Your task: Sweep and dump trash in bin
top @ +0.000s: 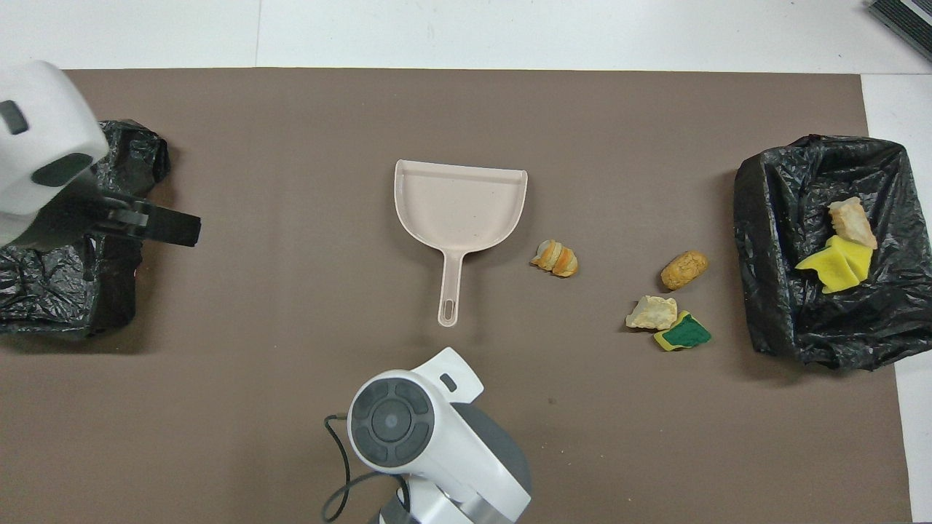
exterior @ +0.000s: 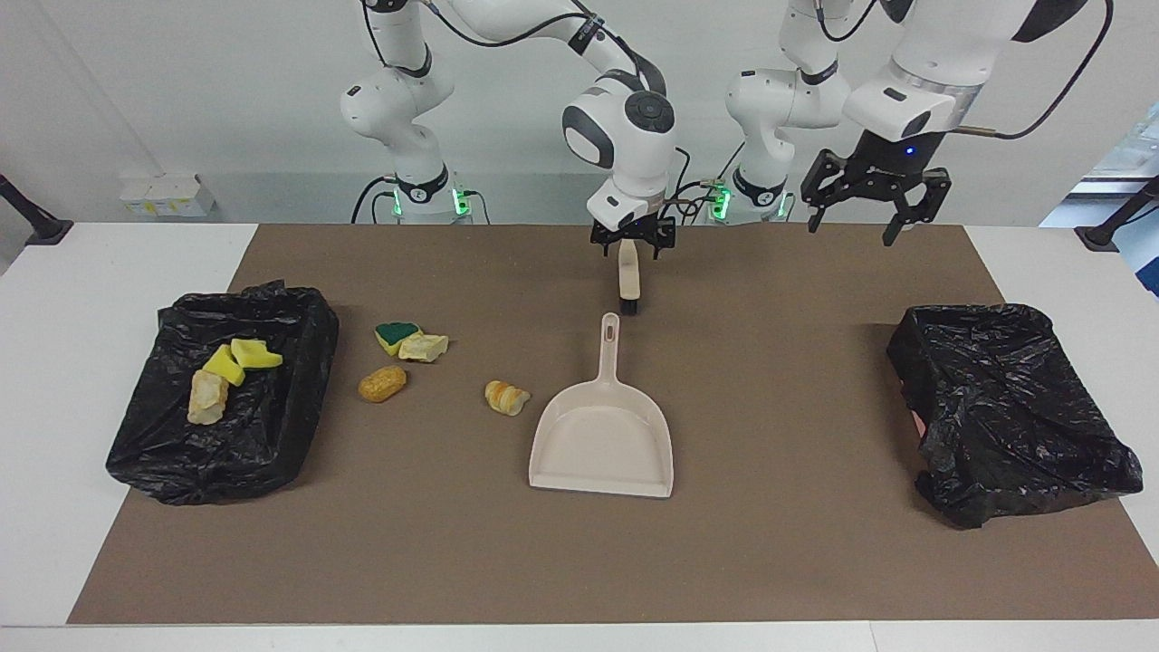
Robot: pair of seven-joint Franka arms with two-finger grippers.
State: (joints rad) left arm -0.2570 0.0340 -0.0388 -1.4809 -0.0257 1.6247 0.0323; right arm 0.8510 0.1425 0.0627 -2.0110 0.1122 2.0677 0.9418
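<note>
facing: high, toward robots | overhead: steeply down | shared: mat point(exterior: 779, 380)

No readable text, label, brand, number or sign shows on anything in either view at this moment.

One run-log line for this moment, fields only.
right gripper: open, over brush | left gripper: open, raised | dustpan: empty | trash: four scraps on mat, three in bin
</note>
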